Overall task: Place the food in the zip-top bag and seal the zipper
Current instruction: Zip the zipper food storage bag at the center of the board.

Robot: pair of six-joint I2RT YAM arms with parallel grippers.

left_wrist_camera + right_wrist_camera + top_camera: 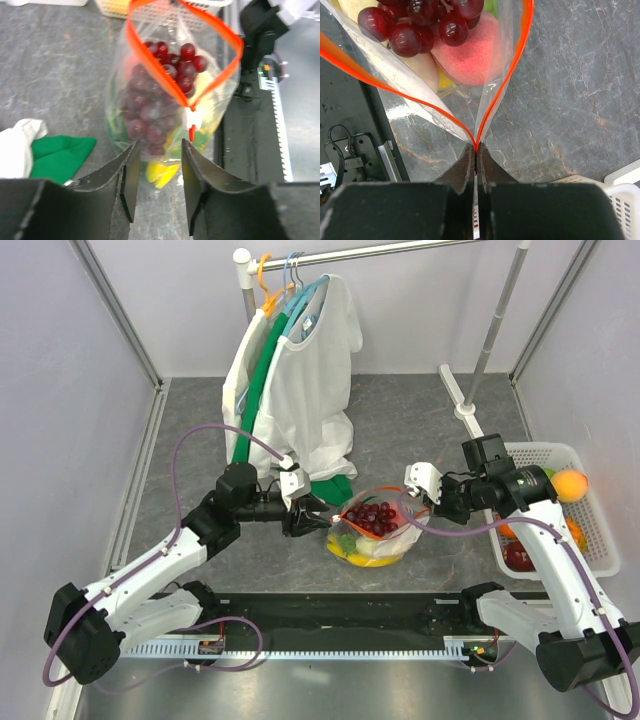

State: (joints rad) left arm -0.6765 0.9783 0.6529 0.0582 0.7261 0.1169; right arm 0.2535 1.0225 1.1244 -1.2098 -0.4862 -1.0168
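Right gripper (475,152) pinching zipper (492,107) end, left gripper (158,146) jaws spread near white slider (192,119), zip-top bag (220,97) open with red grapes (150,110) inside, pink fruit (470,60) plain only from right wrist

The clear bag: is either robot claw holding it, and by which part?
The right gripper pinches the bag by the end of its red-orange zipper, where both sides meet. The left gripper is open near the white slider, holding nothing.

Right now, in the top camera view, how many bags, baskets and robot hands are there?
zip-top bag: 1
white basket: 1
left hand, right hand: 2
Total: 4
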